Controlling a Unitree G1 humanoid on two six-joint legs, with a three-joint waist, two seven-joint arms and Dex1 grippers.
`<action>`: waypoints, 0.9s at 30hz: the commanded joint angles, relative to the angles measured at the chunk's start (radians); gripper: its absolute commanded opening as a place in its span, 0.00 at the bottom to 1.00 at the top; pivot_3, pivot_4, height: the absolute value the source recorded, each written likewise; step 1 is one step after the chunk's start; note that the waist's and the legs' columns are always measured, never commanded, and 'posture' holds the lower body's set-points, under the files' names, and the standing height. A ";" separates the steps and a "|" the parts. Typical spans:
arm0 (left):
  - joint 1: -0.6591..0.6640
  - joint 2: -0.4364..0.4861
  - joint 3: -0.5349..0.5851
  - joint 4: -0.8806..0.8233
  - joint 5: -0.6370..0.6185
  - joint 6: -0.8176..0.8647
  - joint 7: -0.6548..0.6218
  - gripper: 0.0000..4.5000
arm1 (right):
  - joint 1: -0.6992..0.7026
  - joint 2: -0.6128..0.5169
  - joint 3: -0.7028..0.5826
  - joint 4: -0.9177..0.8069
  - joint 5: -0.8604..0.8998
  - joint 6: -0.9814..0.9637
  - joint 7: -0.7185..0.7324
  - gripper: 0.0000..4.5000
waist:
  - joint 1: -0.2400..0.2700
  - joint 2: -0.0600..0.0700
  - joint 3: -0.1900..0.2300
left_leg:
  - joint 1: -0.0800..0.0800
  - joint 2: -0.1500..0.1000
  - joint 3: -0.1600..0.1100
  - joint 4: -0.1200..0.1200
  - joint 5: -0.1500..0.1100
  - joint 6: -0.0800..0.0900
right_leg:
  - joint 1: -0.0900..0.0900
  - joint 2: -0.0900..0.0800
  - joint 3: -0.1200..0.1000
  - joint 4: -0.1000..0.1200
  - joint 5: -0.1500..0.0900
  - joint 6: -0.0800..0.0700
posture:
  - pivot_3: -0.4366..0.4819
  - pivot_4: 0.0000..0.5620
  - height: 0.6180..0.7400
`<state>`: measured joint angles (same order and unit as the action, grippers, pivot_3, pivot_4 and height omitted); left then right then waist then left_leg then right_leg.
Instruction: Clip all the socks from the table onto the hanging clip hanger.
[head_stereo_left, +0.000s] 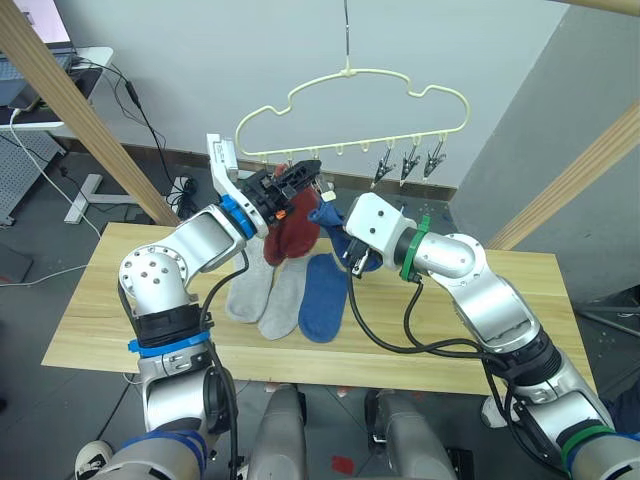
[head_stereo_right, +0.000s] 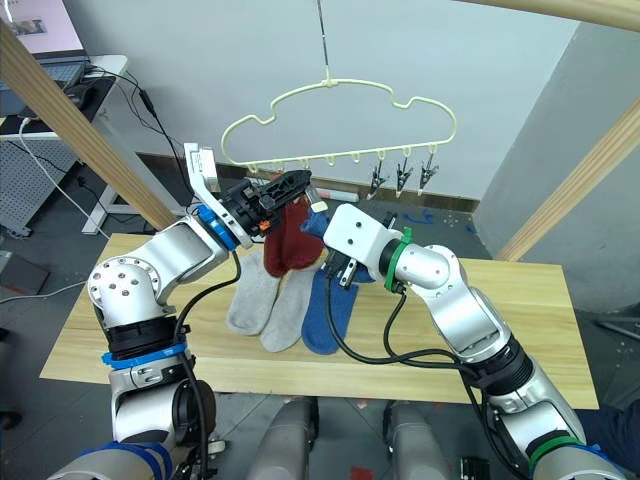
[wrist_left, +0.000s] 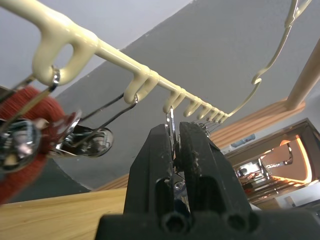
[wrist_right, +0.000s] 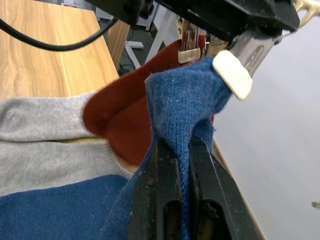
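The pale yellow clip hanger (head_stereo_left: 350, 75) hangs above the table (head_stereo_left: 500, 320). My left gripper (wrist_left: 175, 134) is raised to its clip row and shut on a metal clip (wrist_left: 170, 117). Rust red socks (head_stereo_left: 290, 235) hang from clips beside it. My right gripper (wrist_right: 182, 145) is shut on a blue sock (wrist_right: 185, 95) and holds its top edge up against the clip in the left gripper. Two light grey socks (head_stereo_left: 265, 295) and another blue sock (head_stereo_left: 325, 295) lie side by side on the table below.
Three free clips (head_stereo_left: 408, 160) hang on the hanger's right part. Slanted wooden poles (head_stereo_left: 80, 110) (head_stereo_left: 570, 180) flank the table. A desk with cables (head_stereo_left: 40, 60) stands at the back left. Bare wood lies on both sides of the socks.
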<state>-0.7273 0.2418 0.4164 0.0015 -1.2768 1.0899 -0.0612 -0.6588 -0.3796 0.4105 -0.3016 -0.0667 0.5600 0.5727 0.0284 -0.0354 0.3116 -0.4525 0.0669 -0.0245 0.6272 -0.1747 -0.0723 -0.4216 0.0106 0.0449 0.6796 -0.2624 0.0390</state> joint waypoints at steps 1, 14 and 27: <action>0.007 0.020 -0.032 -0.066 0.022 -0.039 -0.053 0.00 | -0.021 0.010 -0.030 -0.021 -0.008 -0.011 -0.003 0.01 | 0.000 0.000 0.000 | 0.000 0.000 0.000 0.000 0.000 0.000 | 0.000 0.000 0.000 0.000 0.000 0.000 | 0.64 0.53 1.00; 0.021 0.079 -0.066 -0.075 0.070 -0.063 -0.093 0.90 | 0.006 0.046 -0.071 -0.002 0.022 -0.002 -0.024 0.00 | 0.000 0.000 0.000 | 0.000 0.000 0.000 0.000 0.000 0.000 | 0.000 0.000 0.000 0.000 0.000 0.000 | 0.64 0.53 1.00; 0.334 0.364 -0.323 -0.356 0.475 -0.294 -0.397 0.98 | 0.229 0.300 -0.295 0.054 0.167 0.026 -0.236 0.79 | 0.033 0.001 0.000 | 0.001 -0.001 0.001 -0.012 0.001 -0.002 | -0.003 -0.002 -0.002 -0.002 -0.001 -0.009 | 0.78 0.48 1.00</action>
<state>-0.3947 0.5980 0.0984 -0.3089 -0.7942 0.8331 -0.3760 -0.4367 -0.0876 0.1341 -0.1809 0.1023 0.6269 0.3693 0.0617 -0.0346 0.3111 -0.4517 0.0657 -0.0239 0.6136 -0.1725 -0.0756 -0.4246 0.0080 0.0423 0.6776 -0.2640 0.0299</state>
